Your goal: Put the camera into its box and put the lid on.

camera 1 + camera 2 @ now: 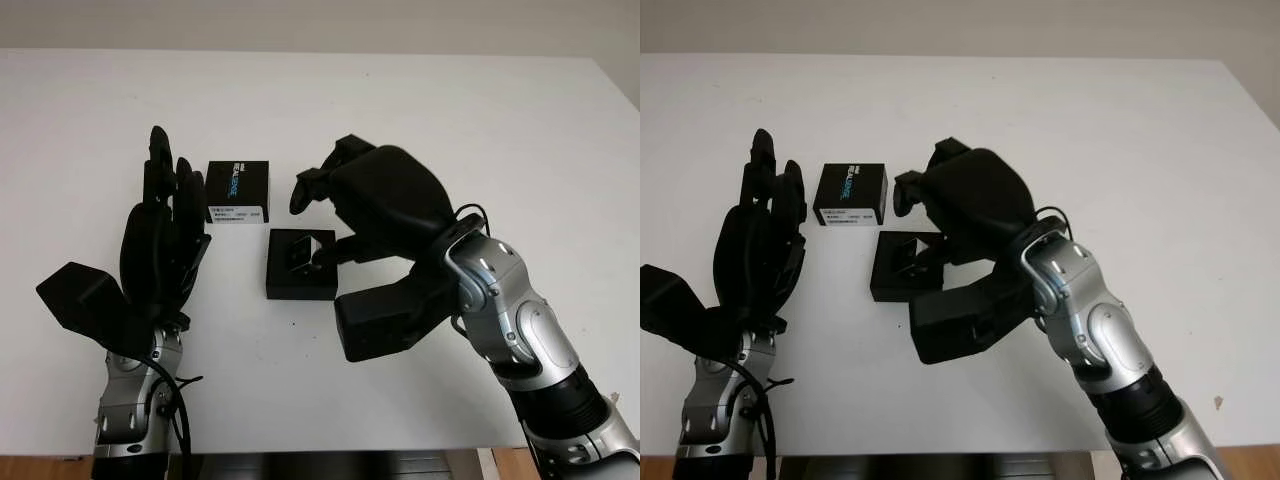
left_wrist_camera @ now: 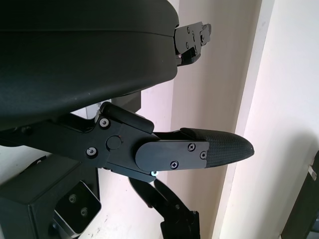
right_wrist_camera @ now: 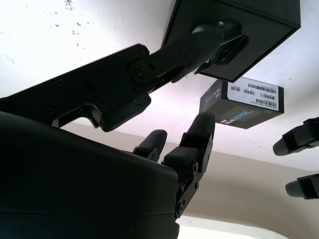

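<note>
While my right hand (image 1: 345, 215) hovers open right over the box (image 1: 300, 265) holding the camera (image 1: 302, 250), the lid (image 1: 238, 192) lies just beyond. My left hand (image 1: 160, 240), open, is nearer that lid.

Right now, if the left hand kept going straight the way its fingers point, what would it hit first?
Probably nothing: the open left hand points up the table, passing left of the lid. Depth is unclear, so it might graze it.

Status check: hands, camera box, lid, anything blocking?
Left hand open, left of the open box. Right hand open, over the box's right edge. Lid on table behind box. Nothing blocking.
</note>
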